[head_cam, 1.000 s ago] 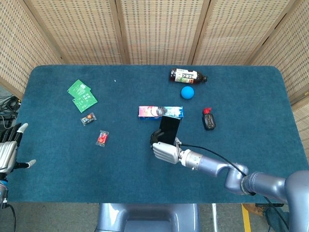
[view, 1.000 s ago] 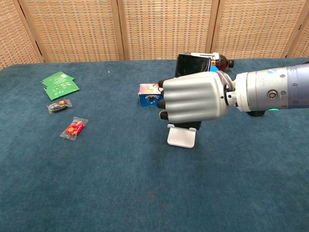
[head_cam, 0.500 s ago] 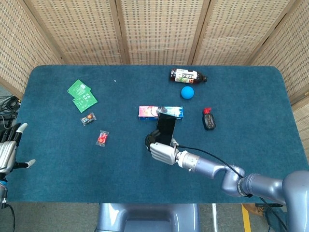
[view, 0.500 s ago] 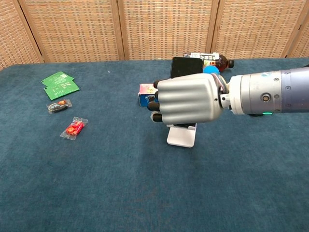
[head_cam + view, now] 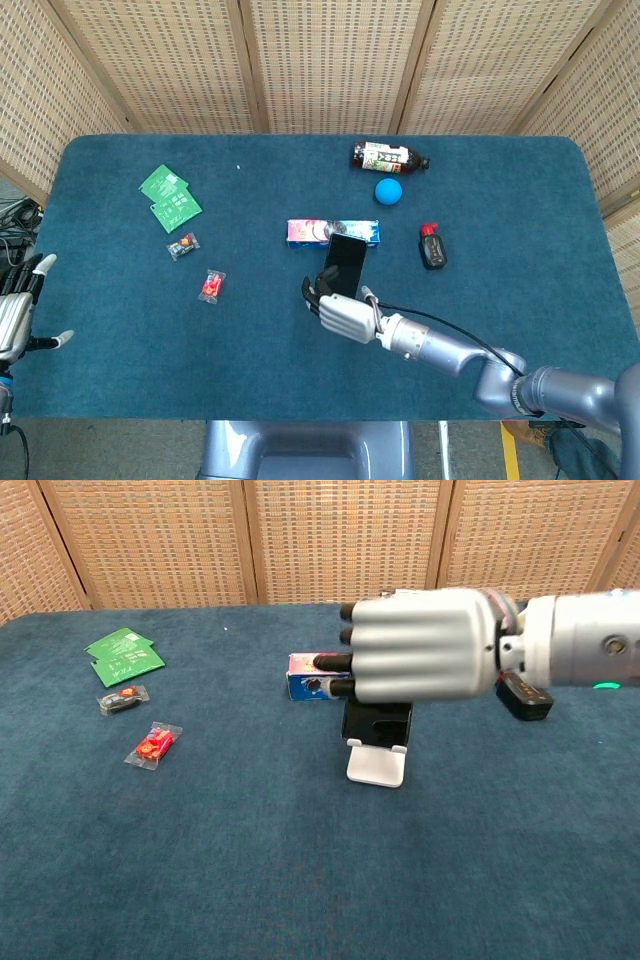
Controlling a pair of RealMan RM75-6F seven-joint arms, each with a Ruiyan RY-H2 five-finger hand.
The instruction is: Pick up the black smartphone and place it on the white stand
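The black smartphone (image 5: 346, 264) (image 5: 378, 723) stands leaning in the white stand (image 5: 377, 765) near the table's middle. My right hand (image 5: 343, 314) (image 5: 425, 645) is on the near side of it; in the chest view it hovers above the stand, back to the camera, fingers stretched to the left, hiding the phone's top. Nothing shows in its grasp, and the phone's lower half sits free in the stand. My left hand (image 5: 20, 312) hangs with spread fingers off the table's left edge, holding nothing.
Behind the stand lies a colourful box (image 5: 333, 232) (image 5: 305, 677). A bottle (image 5: 388, 157), a blue ball (image 5: 388, 191) and a black red-capped item (image 5: 432, 247) lie right of it. Green packets (image 5: 170, 197) and two wrapped sweets (image 5: 211, 286) lie left.
The right hand set the phone lower into the stand, then rose a little. The phone stayed in the stand. The left hand kept still.
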